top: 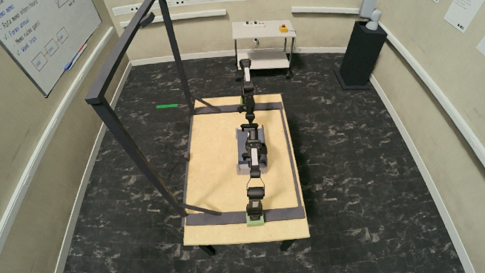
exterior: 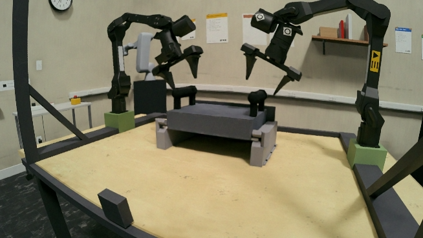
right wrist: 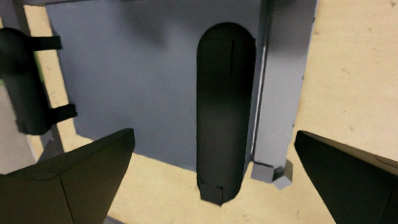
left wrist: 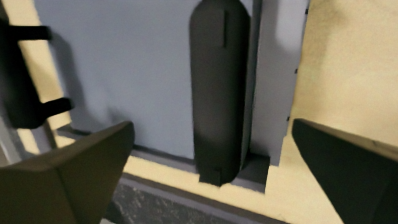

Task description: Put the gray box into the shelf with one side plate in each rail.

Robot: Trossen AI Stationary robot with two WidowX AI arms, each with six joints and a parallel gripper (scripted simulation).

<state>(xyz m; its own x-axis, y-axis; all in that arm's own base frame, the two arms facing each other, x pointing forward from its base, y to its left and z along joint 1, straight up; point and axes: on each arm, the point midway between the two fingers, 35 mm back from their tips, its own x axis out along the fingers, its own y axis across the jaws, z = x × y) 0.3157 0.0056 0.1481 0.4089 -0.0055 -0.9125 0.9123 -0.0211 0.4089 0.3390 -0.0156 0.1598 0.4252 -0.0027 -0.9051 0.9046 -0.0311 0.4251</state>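
The gray box (exterior: 215, 123) sits level in the light gray shelf (exterior: 263, 145), one side at each rail, with a shadowed gap under it. Two black handles stand on its top. In the exterior view, my left gripper (exterior: 181, 69) hangs open above the left-hand handle (exterior: 184, 95). My right gripper (exterior: 265, 75) hangs open above the right-hand handle (exterior: 257, 101). In the left wrist view the fingers stand wide on both sides of the handle (left wrist: 220, 90), clear of it. The right wrist view shows the same: open fingers well off the handle (right wrist: 225, 105).
Green arm bases (exterior: 119, 120) (exterior: 367, 153) stand at the two table ends. A dark border strip (top: 289, 148) runs behind the shelf. A small dark block (exterior: 115, 207) sits on the near table edge. A dark frame post (exterior: 21, 81) rises on the left.
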